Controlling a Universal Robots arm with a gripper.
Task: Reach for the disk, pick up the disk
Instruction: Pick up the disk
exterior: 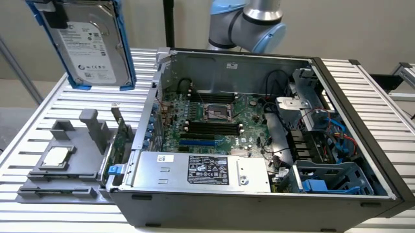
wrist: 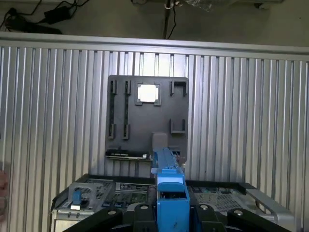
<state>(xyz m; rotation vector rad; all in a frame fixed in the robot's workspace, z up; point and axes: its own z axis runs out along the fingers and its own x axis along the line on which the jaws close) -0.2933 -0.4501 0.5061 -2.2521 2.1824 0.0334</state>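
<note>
The tray (exterior: 81, 165) lies on the desk (exterior: 363, 92) between the computer case (exterior: 259, 206) and the exterior view's left edge; the disk (exterior: 91, 48) hangs above.

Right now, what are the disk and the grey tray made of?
The disk: looks like metal, silvery and a bit shiny, with a white paper-like label; its blue frame looks plastic. The grey tray: probably plastic, dull and matte.

One disk (exterior: 87, 46), blue-framed. One open computer case (exterior: 259, 60). One silver box (exterior: 201, 170) with a black label inside the case. One grey tray (exterior: 84, 162). One square silver chip (exterior: 55, 156) on the tray. One robot arm (exterior: 250, 22). One slatted metal table (exterior: 370, 92). Two upright posts on the tray.
</note>
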